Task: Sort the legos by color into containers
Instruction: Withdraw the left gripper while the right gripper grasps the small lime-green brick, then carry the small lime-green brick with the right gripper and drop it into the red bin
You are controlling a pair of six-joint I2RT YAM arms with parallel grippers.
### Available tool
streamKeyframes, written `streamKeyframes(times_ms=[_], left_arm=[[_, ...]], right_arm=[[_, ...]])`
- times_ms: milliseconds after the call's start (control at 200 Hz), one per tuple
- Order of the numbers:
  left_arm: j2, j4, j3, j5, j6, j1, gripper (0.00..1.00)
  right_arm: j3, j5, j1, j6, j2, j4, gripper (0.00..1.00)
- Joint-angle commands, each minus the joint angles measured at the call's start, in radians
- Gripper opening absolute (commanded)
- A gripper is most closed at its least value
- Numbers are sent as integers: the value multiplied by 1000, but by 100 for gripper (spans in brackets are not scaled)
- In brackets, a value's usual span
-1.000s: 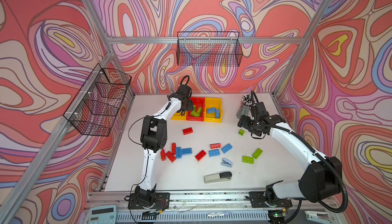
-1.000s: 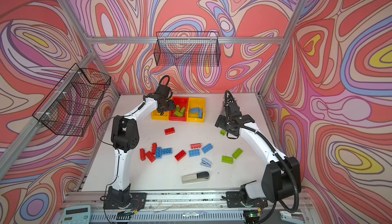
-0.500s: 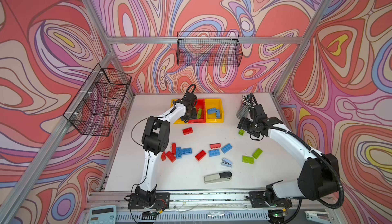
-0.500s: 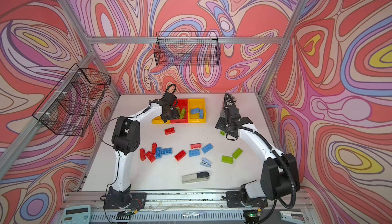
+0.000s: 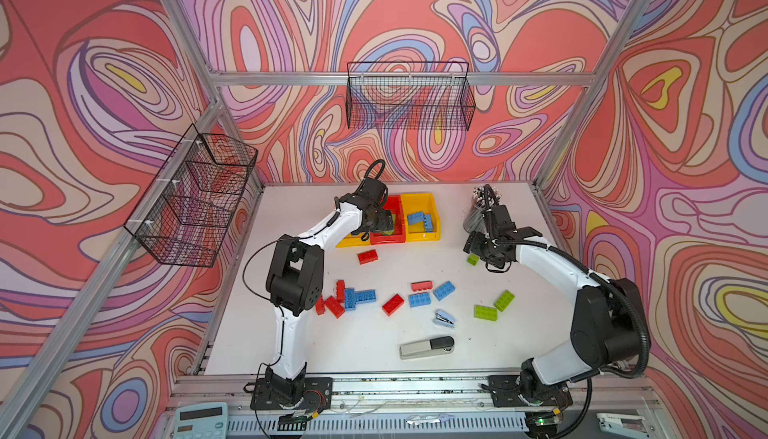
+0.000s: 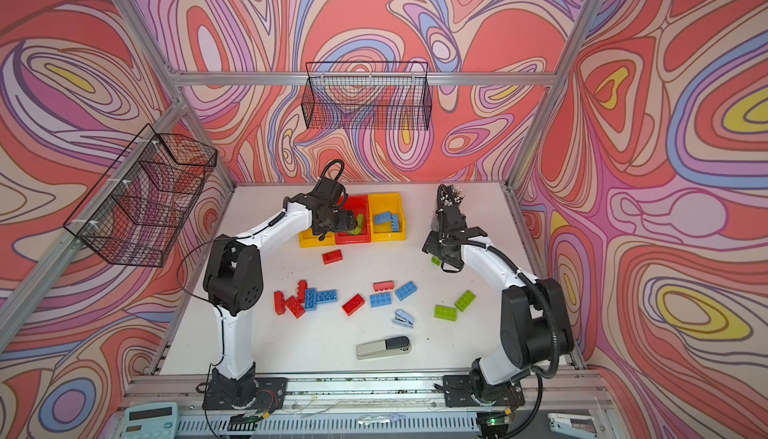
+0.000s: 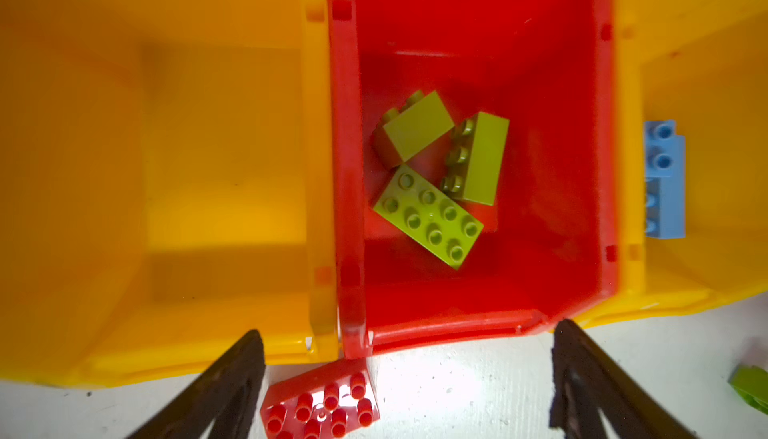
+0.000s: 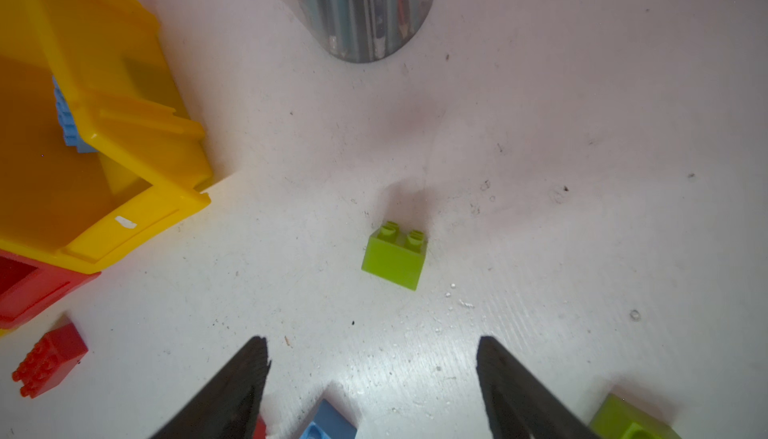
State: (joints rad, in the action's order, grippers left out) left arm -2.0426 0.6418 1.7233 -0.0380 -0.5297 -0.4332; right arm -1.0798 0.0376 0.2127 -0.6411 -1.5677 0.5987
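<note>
Presently the right gripper (image 8: pixel 372 345) stands with jaws apart and empty. The small green lego (image 8: pixel 395 256) lies on the table directly ahead of it, roughly centred on the gap but not yet between the fingers. It lies on its side, studs pointing away from the gripper, stubby, its broad face slightly skewed to the jaw line. It is well apart from the red container (image 7: pixel 540 84), on the right arm's side. The left gripper (image 7: pixel 407 329), wide and empty, hovers over the red container, which holds three green legos (image 7: pixel 430 221). Judgement: right arm nearer; advance and descend before closing.

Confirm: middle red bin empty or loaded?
Loaded. The left wrist view shows three lime green legos inside the red bin.
</note>
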Motion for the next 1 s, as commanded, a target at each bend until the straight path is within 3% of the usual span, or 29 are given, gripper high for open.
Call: streamKeyframes(times_ms=[0,310,606,991], left_arm=[[77,4,-27,-21,-13,-9,100],[219,-117,-219,-43,-26,-125,100],[245,-160,-275,8,-24,-153,100],[230,-159,-255,16,31,-157,100]], right_arm=[[-13,26,-5,-17,-49,-23,80],[21,67,-5,-71,-126,-123,75],[-28,80,-6,-76,-246,-129,70],[-66,93,-4,-66,-294,-78,43]])
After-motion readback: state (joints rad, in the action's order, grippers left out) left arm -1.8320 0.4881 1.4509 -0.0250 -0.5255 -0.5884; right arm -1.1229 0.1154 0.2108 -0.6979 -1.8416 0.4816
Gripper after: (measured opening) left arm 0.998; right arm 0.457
